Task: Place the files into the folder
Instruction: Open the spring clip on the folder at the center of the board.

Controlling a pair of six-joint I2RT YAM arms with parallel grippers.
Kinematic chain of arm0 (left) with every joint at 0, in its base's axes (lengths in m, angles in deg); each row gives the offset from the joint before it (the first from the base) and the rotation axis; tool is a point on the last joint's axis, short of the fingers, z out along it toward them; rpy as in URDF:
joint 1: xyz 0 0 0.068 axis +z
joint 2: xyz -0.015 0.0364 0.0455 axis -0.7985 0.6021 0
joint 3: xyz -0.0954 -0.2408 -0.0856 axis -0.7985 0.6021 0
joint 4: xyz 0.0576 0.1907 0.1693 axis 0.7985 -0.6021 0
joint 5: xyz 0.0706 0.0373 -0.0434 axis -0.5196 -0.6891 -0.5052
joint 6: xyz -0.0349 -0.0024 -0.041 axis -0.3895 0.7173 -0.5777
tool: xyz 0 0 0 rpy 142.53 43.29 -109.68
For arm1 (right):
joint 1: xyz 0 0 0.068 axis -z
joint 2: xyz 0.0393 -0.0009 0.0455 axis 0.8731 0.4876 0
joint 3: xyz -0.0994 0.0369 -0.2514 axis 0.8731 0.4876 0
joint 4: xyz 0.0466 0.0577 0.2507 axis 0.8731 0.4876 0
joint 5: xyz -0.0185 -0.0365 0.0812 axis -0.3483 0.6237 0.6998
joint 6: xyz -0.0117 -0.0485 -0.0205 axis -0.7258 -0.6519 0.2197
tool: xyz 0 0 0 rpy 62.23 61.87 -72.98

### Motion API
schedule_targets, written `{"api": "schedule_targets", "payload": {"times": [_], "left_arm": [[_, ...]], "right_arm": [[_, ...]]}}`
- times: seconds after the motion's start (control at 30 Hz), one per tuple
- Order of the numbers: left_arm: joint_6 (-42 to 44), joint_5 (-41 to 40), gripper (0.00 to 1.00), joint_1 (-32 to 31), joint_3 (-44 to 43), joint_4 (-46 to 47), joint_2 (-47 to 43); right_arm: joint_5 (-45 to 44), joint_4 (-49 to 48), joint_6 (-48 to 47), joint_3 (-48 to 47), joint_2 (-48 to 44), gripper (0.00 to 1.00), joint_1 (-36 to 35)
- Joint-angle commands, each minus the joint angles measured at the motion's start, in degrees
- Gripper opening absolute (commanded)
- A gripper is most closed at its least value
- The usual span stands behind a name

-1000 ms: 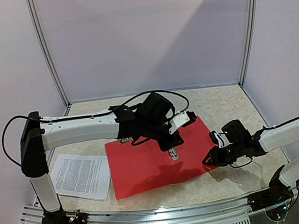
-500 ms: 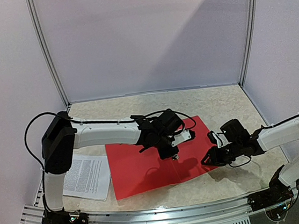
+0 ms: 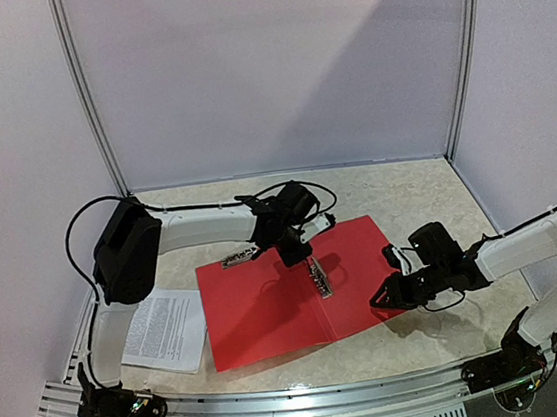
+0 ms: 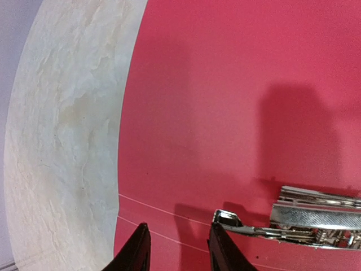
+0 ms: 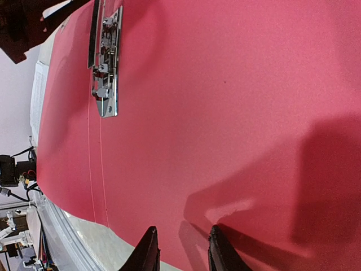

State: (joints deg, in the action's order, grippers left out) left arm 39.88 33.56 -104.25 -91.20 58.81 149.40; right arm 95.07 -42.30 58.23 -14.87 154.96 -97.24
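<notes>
The red folder (image 3: 271, 315) lies open and flat on the table, with a metal clip (image 3: 318, 276) along its spine. The files (image 3: 162, 330), white printed sheets, lie on the table to the folder's left. My left gripper (image 3: 296, 258) hovers over the far end of the spine. In the left wrist view the left gripper (image 4: 179, 241) is open and empty over the folder (image 4: 225, 113), its right finger just beside the clip's end (image 4: 231, 219). My right gripper (image 3: 379, 302) sits at the folder's right edge. In the right wrist view the right gripper (image 5: 181, 240) is open over the red cover (image 5: 237, 101).
A second metal clip piece (image 3: 239, 258) lies at the folder's far left edge. The beige marble-patterned table (image 3: 408, 194) is enclosed by white walls at the back and both sides. A metal rail (image 3: 312, 411) runs along the near edge.
The left arm has folded back, carrying its gripper left across the folder to the far end of the spine, with the jaws narrowing slightly. The right gripper has barely shifted left.
</notes>
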Motion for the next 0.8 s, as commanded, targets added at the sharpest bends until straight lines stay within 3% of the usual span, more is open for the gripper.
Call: {"api": "schedule_targets", "payload": {"times": [0.0, 0.13, 0.33, 0.47, 0.6, 0.77], "left_arm": [[-2.8, 2.1, 0.36, -0.2, -2.5, 0.3, -1.5], [-8.5, 3.0, 0.38, -0.3, -1.4, 0.8, -8.4], [-28.6, -6.3, 0.42, -0.1, 5.7, -5.3, -19.2], [-44.2, -6.0, 0.53, 0.4, 20.7, -4.7, -30.0], [-59.7, 1.3, 0.69, 0.9, 37.7, 0.5, -40.1], [-73.4, 6.4, 0.72, 0.6, 53.2, 4.4, -47.9]], "right_arm": [[-1.3, 6.8, 0.0, 1.9, 2.0, 0.30, -0.5], [0.1, 6.8, -0.1, 1.5, -0.1, 0.30, -0.5], [1.3, 5.9, -1.7, 0.2, -7.7, 0.31, -0.5], [2.5, 6.7, -4.1, -2.0, -9.8, 0.33, -0.4], [3.8, 7.1, -5.7, -3.5, -10.8, 0.34, -0.5], [4.1, 7.6, -6.3, -4.0, -11.8, 0.37, -0.5]]}}
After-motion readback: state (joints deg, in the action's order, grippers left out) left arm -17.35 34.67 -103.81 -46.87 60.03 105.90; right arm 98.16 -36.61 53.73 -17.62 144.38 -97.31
